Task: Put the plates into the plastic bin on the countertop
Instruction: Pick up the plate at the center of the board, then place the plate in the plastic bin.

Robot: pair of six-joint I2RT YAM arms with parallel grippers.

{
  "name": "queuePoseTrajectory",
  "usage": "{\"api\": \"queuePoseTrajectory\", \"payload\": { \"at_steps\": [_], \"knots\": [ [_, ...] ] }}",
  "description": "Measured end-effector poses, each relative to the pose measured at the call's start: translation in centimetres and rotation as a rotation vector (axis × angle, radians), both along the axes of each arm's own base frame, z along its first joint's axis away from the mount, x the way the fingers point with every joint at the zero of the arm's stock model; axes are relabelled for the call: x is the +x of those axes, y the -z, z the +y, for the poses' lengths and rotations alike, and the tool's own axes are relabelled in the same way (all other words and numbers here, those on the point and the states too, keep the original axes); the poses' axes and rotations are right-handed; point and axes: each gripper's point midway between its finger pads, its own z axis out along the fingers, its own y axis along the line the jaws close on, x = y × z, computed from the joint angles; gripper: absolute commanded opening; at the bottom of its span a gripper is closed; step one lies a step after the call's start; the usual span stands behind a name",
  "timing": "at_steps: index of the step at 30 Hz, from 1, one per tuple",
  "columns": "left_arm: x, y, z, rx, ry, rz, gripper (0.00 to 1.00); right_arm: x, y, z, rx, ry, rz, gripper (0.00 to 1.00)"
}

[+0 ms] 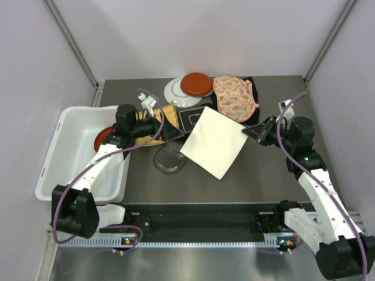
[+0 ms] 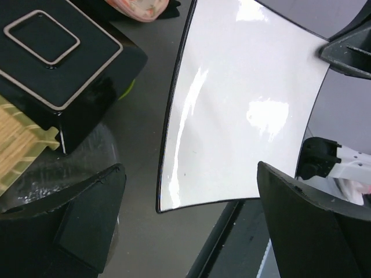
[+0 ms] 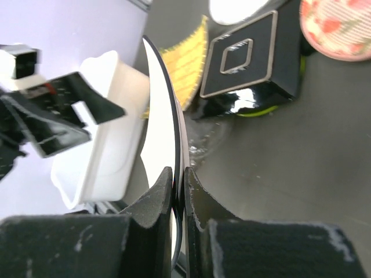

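The right gripper point(image 3: 178, 174) pinches the white square plate point(image 1: 214, 142) by its edge, tilted above the counter point(image 1: 263, 175). This is presumably so the wide-open left gripper point(image 2: 189, 167), nearer the bin point(image 1: 64, 146), can take it.

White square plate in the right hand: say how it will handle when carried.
The glossy white square plate is likely stiff: it keeps its shape though the right hand pinches only one edge. Its shiny surface suggests it could slip or pivot in that narrow grip. Probably ceramic, so breakable if dropped.
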Motion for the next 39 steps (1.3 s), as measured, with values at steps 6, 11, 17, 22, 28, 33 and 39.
{"api": "queuePoseTrajectory", "payload": {
  "at_steps": [6, 11, 17, 22, 28, 33, 39],
  "knots": [
    [-0.6, 0.8, -1.6, -0.039, 0.057, 0.055, 0.99, 0.0, -1.8, 1.2, 0.072, -0.056, -0.034, 0.0],
    [-1.2, 0.5, -2.6, -0.061, 0.101, 0.057, 0.97, -0.3, -2.8, 1.8, 0.103, -0.096, -0.06, 0.0],
    [-1.6, 0.4, -3.5, -0.113, 0.152, 0.091, 0.83, -0.6, -3.2, 2.9, 0.125, -0.144, -0.069, 0.0],
    [-2.8, 0.1, -4.7, -0.15, 0.226, 0.113, 0.63, -0.7, -2.8, 3.8, 0.125, -0.178, -0.056, 0.0],
    [-3.3, -0.1, -5.1, -0.155, 0.251, 0.109, 0.19, -0.5, -2.4, 3.9, 0.113, -0.183, -0.05, 0.0],
    [-4.1, -0.5, -5.1, -0.184, 0.29, 0.143, 0.0, 0.0, -2.5, 3.5, 0.079, -0.163, -0.085, 0.0],
    [-4.2, -0.3, -5.1, -0.189, 0.299, 0.166, 0.0, 0.2, -2.1, 3.3, 0.052, -0.153, -0.094, 0.04]
  ]
}}
